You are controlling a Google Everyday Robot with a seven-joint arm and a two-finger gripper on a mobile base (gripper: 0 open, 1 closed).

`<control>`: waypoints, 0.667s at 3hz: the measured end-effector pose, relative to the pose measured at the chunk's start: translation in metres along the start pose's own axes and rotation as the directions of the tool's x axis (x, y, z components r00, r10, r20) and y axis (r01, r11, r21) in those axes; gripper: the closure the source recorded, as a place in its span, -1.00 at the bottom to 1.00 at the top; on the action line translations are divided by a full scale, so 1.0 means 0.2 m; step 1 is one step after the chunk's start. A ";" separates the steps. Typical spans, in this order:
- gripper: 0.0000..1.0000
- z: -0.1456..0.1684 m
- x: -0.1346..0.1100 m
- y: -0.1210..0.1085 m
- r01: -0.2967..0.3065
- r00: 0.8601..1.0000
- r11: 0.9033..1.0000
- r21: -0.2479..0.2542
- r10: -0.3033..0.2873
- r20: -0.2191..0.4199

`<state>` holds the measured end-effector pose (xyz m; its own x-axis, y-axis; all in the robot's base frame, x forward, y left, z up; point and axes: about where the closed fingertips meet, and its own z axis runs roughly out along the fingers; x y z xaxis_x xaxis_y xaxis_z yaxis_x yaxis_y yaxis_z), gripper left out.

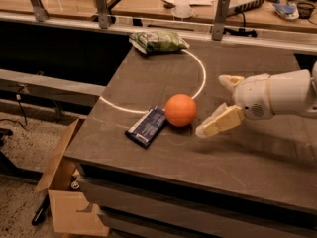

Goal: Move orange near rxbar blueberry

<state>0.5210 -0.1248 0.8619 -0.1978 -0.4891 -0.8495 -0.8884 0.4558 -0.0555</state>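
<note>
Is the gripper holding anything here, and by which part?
Nothing is held. The gripper is open beside the orange, not touching it.

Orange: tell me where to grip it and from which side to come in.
Grip the orange across its widest middle, one finger behind it and one in front; a smooth sphere would likely slip elsewhere. Come in from the side where the open pincer hovers, since the rxbar blueberry lies right beside the opposite side.
</note>
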 end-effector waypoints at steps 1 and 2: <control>-1.00 -0.23 0.05 -0.10 0.001 0.999 0.992 0.127 0.006 -0.054; -1.00 -0.26 0.06 -0.11 0.002 0.998 0.990 0.141 0.007 -0.063</control>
